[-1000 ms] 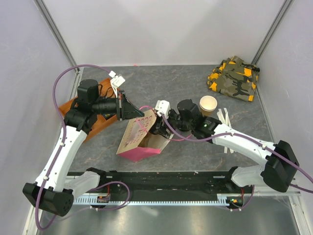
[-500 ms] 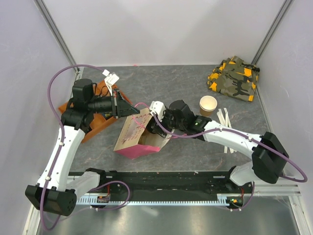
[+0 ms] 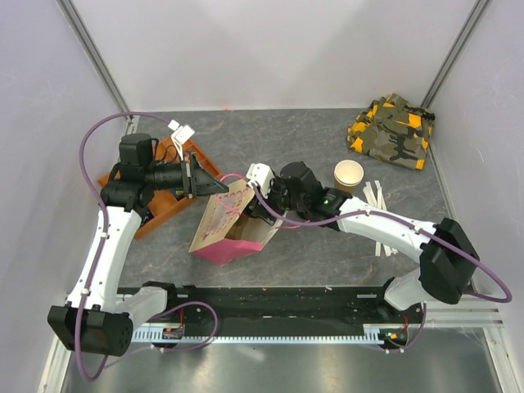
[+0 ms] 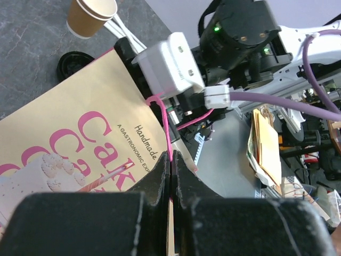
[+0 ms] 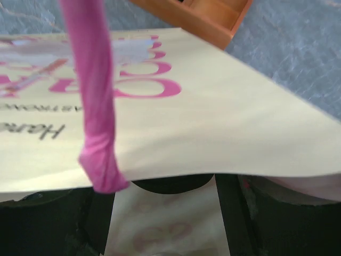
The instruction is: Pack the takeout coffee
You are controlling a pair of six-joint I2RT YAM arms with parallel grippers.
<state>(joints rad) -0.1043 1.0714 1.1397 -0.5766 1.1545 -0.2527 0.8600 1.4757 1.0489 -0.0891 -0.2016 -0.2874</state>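
Note:
A tan paper bag (image 3: 214, 231) with pink print stands tilted at mid-table. My left gripper (image 3: 219, 187) is shut on its pink handle (image 4: 165, 125), holding the mouth up. My right gripper (image 3: 260, 211) reaches into that mouth from the right. In the right wrist view its fingers (image 5: 234, 213) stand wide apart around a pale cup body with a black lid at the far end, the takeout coffee (image 5: 170, 226), under the bag's upper wall (image 5: 213, 122). From above, the coffee is hidden by the arm and the bag.
A lidless tan cup (image 3: 349, 174) stands behind the right arm, with white sticks (image 3: 378, 201) beside it. A loose black lid (image 4: 74, 64) lies near that cup. A camouflage cloth (image 3: 391, 131) sits back right. An orange wooden tray (image 3: 164, 210) lies left, under the left arm.
The right gripper has moved left and deeper into the bag's mouth. The left gripper has drawn the bag's rim slightly left and back, shifting the bag with it.

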